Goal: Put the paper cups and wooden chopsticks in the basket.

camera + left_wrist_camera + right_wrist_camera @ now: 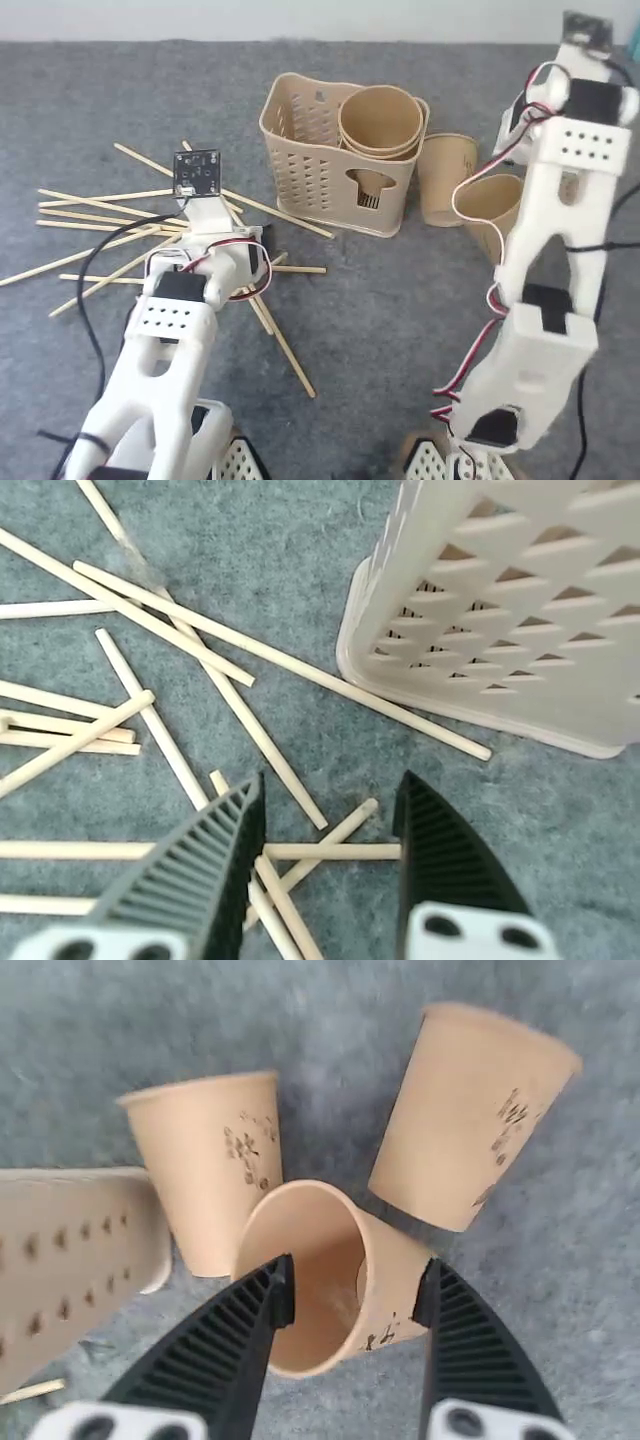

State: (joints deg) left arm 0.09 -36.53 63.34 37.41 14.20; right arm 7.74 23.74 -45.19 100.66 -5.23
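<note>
A beige slotted basket (320, 160) stands mid-table with paper cups (380, 120) nested inside it. Right of it, one paper cup (447, 178) lies beside another (495, 212). The right wrist view has three cups: a tilted one (330, 1270) showing its mouth, and two more (210, 1160) (470, 1110) behind it. My right gripper (357, 1270) is open, its fingers set about the tilted cup; I cannot tell if they touch it. Several wooden chopsticks (110, 215) lie scattered left of the basket. My left gripper (330, 805) hangs open just above crossed chopsticks (300, 855), holding nothing.
The table top is grey carpet-like cloth (400, 300). The basket's wall (510, 600) stands close beyond the left gripper, with one long chopstick (300, 665) lying along its base. Bare cloth lies between the two arms at the front.
</note>
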